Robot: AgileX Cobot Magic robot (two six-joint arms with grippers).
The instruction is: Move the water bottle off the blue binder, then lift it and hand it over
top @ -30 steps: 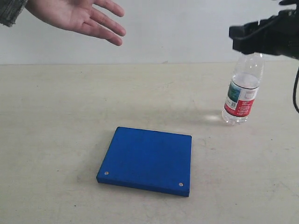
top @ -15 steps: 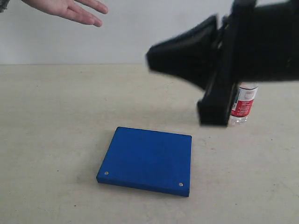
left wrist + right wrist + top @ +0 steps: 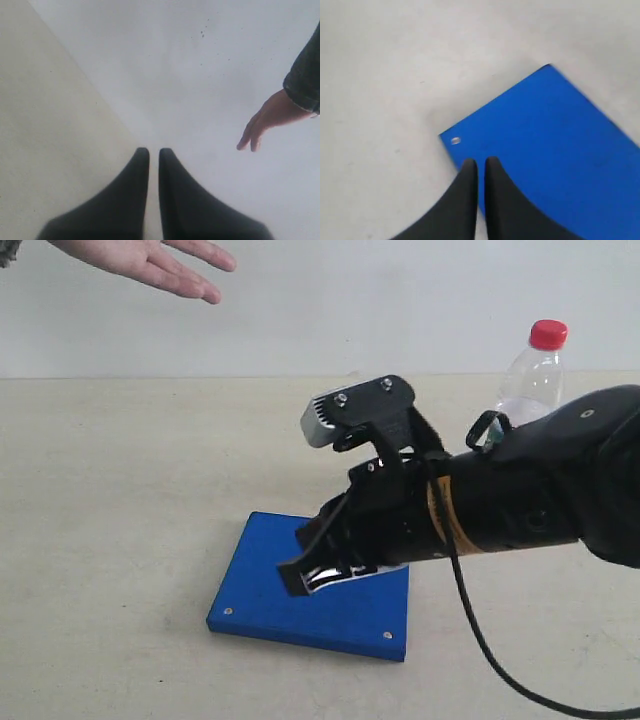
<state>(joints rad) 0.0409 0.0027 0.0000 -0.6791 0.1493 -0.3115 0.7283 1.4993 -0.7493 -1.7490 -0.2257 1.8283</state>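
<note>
The water bottle (image 3: 531, 372) stands upright on the table at the back right, off the blue binder (image 3: 253, 587); its red cap shows, and my right arm hides its lower half. My right gripper (image 3: 298, 580) reaches across and hangs low over the binder's middle, shut with nothing in it. In the right wrist view the gripper (image 3: 480, 162) points at the binder (image 3: 560, 135) near one silver rivet (image 3: 455, 141). My left gripper (image 3: 154, 152) is shut and empty, facing the pale wall; it is outside the exterior view.
A person's open hand (image 3: 150, 260) hovers at the upper left above the table, and also shows in the left wrist view (image 3: 267, 120). The beige table (image 3: 110, 500) spreads round the binder. A black cable (image 3: 500, 660) trails from my right arm.
My right arm has left the bottle's top and swung left and down over the binder. The bottle stays standing on the table. The hand has drawn slightly up and left.
</note>
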